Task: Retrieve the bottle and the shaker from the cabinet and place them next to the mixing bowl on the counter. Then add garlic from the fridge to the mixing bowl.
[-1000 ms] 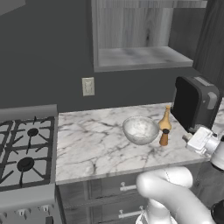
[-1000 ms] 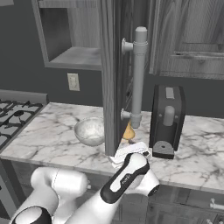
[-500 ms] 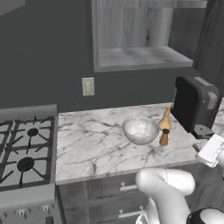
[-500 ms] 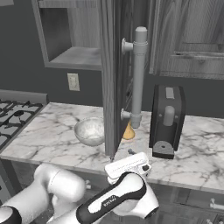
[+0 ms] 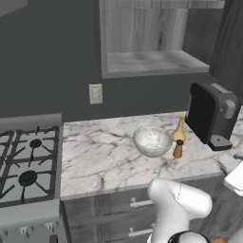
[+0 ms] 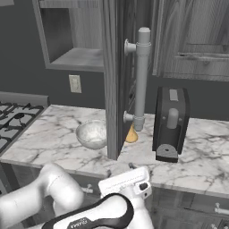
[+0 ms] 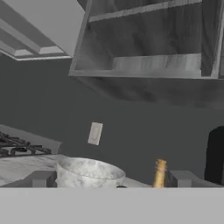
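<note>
The mixing bowl sits on the marble counter. The golden bottle and the short orange-brown shaker stand just right of it, all apart. My gripper is open and holds nothing. It hovers low off the counter's front edge and faces the bowl and the bottle's neck. The wall cabinet above has a bare shelf niche. From the right base view the bottle is half hidden behind the cabinet's open door. The garlic and the fridge are out of view.
A black countertop appliance stands right of the bottle. A gas stove borders the counter on the left, and an outlet is on the wall. The open door's long grey handle hangs over the counter. Grey drawers run below.
My hand has swung right and down, away from the bottle and shaker, to just off the counter's front edge. Bowl, bottle and shaker have stayed put.
</note>
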Controlling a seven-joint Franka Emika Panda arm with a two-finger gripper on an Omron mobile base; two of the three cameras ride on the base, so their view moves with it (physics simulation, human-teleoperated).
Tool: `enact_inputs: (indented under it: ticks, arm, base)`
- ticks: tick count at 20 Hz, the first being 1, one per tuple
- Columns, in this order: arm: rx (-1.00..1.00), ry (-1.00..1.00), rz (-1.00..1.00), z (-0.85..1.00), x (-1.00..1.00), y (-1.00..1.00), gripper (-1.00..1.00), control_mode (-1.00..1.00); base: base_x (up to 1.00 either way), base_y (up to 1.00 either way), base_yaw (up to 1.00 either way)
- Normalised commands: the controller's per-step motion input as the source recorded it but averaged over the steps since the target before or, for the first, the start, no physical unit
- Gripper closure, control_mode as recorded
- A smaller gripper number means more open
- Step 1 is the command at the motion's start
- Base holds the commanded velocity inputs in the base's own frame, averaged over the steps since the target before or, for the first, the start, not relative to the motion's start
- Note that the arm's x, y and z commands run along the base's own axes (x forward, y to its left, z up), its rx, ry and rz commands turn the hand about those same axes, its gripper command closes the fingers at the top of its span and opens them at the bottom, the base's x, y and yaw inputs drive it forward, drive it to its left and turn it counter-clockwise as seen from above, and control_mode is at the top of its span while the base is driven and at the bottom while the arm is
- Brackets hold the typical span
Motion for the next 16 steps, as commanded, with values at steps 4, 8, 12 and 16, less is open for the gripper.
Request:
enact_inputs:
  ticks: [4, 8, 12, 16]
  arm:
    - [-0.21, -0.05, -0.14, 0.31, -0.45, 0.1, -1.0, -1.0]
    - [-0.25, -0.07, -0.1, 0.42, -0.27, 0.25, -1.0, -1.0]
    - [-0.26, -0.05, -0.08, 0.54, -0.11, 0.33, -1.0, -1.0]
    - [-0.27, -0.01, -0.04, 0.52, -0.08, 0.29, -1.0, -1.0]
  base:
    - [0.0, 0.0, 0.0]
    - [0.0, 0.0, 0.0]
    - [0.0, 0.0, 0.0]
    - [0.0, 0.0, 0.0]
